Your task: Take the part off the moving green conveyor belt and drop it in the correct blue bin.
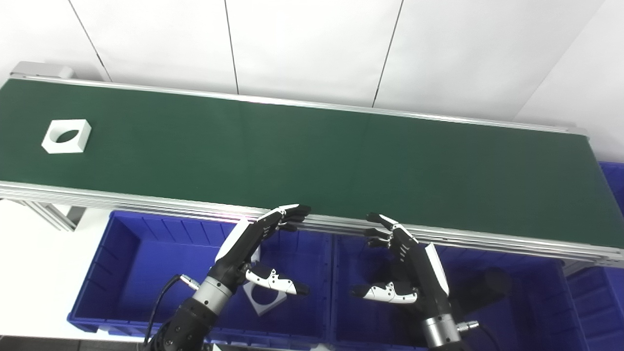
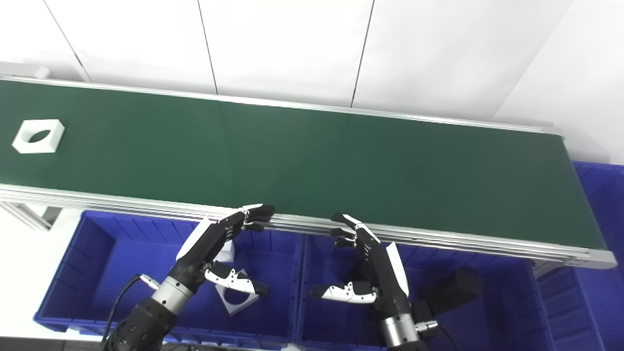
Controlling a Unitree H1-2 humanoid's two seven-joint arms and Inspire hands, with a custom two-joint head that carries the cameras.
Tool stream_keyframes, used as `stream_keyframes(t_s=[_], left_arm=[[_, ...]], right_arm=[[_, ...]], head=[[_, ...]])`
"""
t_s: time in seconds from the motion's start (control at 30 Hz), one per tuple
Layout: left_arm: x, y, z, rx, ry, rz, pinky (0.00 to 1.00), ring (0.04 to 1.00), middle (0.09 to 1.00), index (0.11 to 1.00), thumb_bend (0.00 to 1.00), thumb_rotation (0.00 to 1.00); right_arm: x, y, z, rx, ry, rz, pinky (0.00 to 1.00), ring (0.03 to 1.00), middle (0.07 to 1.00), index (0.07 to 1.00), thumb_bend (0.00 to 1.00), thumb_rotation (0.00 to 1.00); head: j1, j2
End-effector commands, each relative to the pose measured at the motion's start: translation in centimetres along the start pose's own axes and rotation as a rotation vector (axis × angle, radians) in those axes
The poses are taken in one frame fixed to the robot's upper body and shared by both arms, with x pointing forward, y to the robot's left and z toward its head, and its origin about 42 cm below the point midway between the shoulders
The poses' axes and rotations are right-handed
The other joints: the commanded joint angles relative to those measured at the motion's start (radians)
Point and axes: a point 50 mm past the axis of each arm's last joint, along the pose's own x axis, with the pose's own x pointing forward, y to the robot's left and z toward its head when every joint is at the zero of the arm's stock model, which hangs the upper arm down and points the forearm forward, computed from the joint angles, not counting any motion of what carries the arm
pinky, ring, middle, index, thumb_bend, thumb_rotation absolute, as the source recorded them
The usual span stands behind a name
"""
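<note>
A white square part with a round hole (image 1: 67,136) lies on the green conveyor belt (image 1: 312,161) at its far left end; it also shows in the right eye view (image 2: 38,136). My left hand (image 1: 256,251) is open and empty, held over the left blue bin (image 1: 122,273) near the belt's front rail. My right hand (image 1: 407,265) is open and empty over the middle blue bin (image 1: 512,317). Both hands are far to the right of the part on the belt.
A white holed part (image 1: 265,298) lies in the left bin under my left hand, with another white piece (image 2: 225,253) behind it. A black cylinder (image 1: 487,285) lies in the middle bin. More blue bins stand at the far right (image 1: 612,195). The aluminium rail (image 1: 146,202) edges the belt.
</note>
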Motion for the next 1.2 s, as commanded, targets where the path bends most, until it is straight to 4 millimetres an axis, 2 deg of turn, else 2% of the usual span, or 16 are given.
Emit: stream_keyframes(t_s=[0.0, 0.77, 1.07, 1.13, 1.17], left_arm=[[0.5, 0.3, 1.2, 0.003, -0.07, 0.008, 0.75, 0.814, 0.832, 0.806, 0.98, 0.16], [0.4, 0.4, 1.2, 0.004, -0.076, 0.001, 0.74, 0.81, 0.83, 0.808, 0.98, 0.15], [0.6, -0.2, 1.0, 0.004, -0.081, 0.0, 0.74, 0.81, 0.83, 0.805, 0.97, 0.16], [0.6, -0.3, 0.9, 0.002, -0.084, 0.0, 0.74, 0.812, 0.831, 0.805, 0.97, 0.16], [0.6, -0.4, 0.8, 0.003, -0.085, 0.0, 0.74, 0.812, 0.831, 0.805, 0.97, 0.16]], right_arm=[[0.5, 0.0, 0.7, 0.002, -0.037, -0.002, 0.66, 0.746, 0.855, 0.786, 0.99, 0.26], [0.6, 0.0, 0.7, 0.003, -0.038, -0.005, 0.66, 0.74, 0.856, 0.787, 0.98, 0.26], [0.3, -0.5, 0.1, 0.007, -0.03, -0.002, 0.66, 0.746, 0.856, 0.783, 0.99, 0.27], [0.3, -0.5, 0.0, 0.008, -0.026, 0.0, 0.66, 0.754, 0.858, 0.784, 0.99, 0.28], [0.2, -0.6, -0.1, 0.008, -0.023, 0.002, 0.66, 0.755, 0.858, 0.784, 0.99, 0.28]], head=[[0.0, 0.0], [0.01, -0.006], [0.05, -0.029], [0.074, -0.04], [0.109, -0.053]])
